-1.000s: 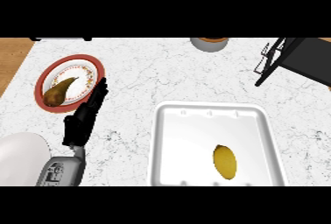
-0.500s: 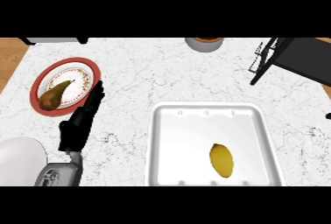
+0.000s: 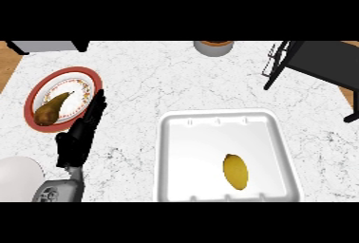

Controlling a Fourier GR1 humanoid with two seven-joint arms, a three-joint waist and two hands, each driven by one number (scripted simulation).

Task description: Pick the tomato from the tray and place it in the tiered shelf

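Observation:
A yellow, oval fruit (image 3: 235, 171) lies in the right half of the white tray (image 3: 170, 156), toward its near edge; it is the only thing in the tray. The black tiered shelf (image 3: 314, 59) stands at the far right of the counter, partly cut off by the view's edge. My left hand (image 3: 79, 137) rests open on the counter left of the tray, its straight fingers pointing away from me toward a plate. It holds nothing. My right hand does not show.
A red-rimmed plate (image 3: 42, 84) with a brown pear (image 3: 49, 110) sits at the far left, just beyond my left fingertips. A brown-and-grey round container (image 3: 213, 47) stands at the back edge. Bare marble counter (image 3: 182, 83) lies between plate, tray and shelf.
My left hand has slid slightly down and left in the view. The plate and shelf have also drifted a little leftward; the tray and the fruit have too.

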